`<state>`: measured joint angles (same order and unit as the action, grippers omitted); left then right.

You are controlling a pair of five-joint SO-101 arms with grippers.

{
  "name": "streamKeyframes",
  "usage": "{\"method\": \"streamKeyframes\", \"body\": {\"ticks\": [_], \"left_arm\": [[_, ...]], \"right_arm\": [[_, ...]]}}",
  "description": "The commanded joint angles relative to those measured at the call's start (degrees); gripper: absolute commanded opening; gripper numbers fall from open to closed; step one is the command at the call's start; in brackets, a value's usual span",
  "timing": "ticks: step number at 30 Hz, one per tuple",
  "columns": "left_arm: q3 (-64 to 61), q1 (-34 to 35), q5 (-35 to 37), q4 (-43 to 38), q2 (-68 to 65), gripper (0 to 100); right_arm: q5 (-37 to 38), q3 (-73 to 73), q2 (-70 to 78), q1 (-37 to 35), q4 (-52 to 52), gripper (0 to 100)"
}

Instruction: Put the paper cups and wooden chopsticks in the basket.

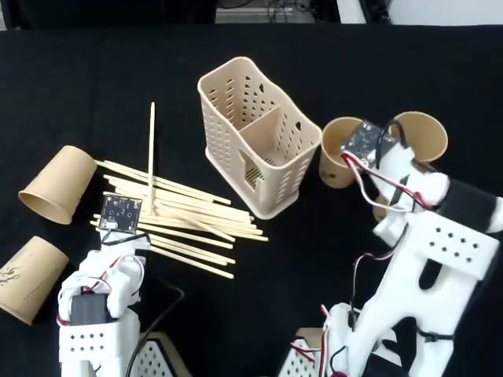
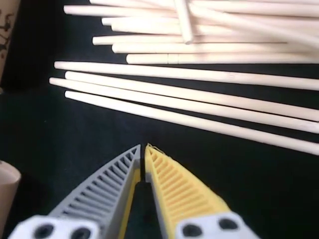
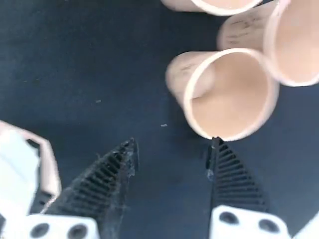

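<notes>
No words, numbers or signs can be read. The paper cup [image 1: 31, 280] lying at the near left of the bench [image 1: 354, 71] has a dark printed mark on its side, at the left edge of the high view, too small and too cut off to make out. In the left wrist view the side of a paper cup [image 2: 6, 40] has a similar dark squiggle, partly cut by the frame edge and just as illegible.
</notes>
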<state>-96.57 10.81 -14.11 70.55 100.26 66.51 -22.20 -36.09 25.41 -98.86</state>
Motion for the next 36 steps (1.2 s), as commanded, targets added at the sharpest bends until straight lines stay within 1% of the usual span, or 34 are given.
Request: {"method": "streamKeyframes", "body": {"ticks": [1, 2, 3, 5, 6, 7, 8, 12, 14, 17, 19, 22, 24, 26, 28, 31, 35, 36], "left_arm": [[-0.4, 3.2, -0.8, 0.4, 0.3, 3], [0.6, 4.8, -2.2, 0.5, 0.3, 3], [1.6, 6.9, -5.1, 0.5, 0.3, 3], [3.5, 10.0, -14.4, 1.6, 0.2, 3], [4.1, 10.2, -19.8, 3.3, 0.2, 3], [4.6, 10.2, -23.3, 4.8, 0.3, 3], [5.8, 11.0, -23.6, 5.2, 0.3, 3], [14.5, 17.5, -16.7, 3.5, -0.3, 3], [21.9, 18.1, -14.8, 3.2, -0.4, 4], [34.0, 18.0, -9.4, 4.0, -4.5, 10], [39.9, 18.0, -4.7, 4.1, -11.4, 14], [46.0, 18.0, 5.9, 3.2, -27.0, 18], [49.9, 18.3, 11.3, 1.8, -37.6, 19], [53.1, 18.4, 15.1, 1.3, -46.8, 20], [54.6, 18.6, 17.5, 0.7, -53.2, 20], [56.6, 22.1, 19.0, -0.5, -58.0, 21], [59.3, 30.6, 18.9, -1.3, -58.9, 24], [59.3, 32.6, 18.9, -2.7, -59.0, 25]], "right_arm": [[-1.1, -2.7, -2.2, -0.7, 1.8, 22.9], [-1.1, -2.7, -2.8, -0.7, 1.3, 22.9], [-1.0, -2.8, -3.4, -0.8, 0.4, 22.9], [0.6, -3.0, -3.9, -1.1, -1.3, 22.9], [0.7, -3.6, -3.9, -1.1, -0.9, 22.9], [0.5, -4.0, -4.0, -1.1, 0.3, 22.9], [0.5, -4.2, -4.1, -0.8, 0.7, 22.9], [0.6, -5.6, -4.1, -0.7, 1.9, 22.9], [0.6, -6.2, -4.1, -0.7, 4.4, 22.9], [0.7, -7.3, -3.9, -1.1, 7.0, 22.9], [0.8, -8.0, -3.6, -1.1, 8.2, 22.9], [0.6, -8.0, -1.5, -1.1, 9.1, 22.9], [0.6, -8.0, 0.0, -1.1, 10.8, 22.9], [0.6, -8.0, 1.9, -1.1, 13.4, 22.9], [0.6, -8.0, 4.2, -0.9, 14.7, 22.9], [0.6, -7.9, 7.6, -0.9, 16.8, 22.9], [0.6, -7.9, 11.3, -1.1, 19.3, 22.9], [0.6, -7.8, 12.0, -1.1, 19.9, 22.9]]}}
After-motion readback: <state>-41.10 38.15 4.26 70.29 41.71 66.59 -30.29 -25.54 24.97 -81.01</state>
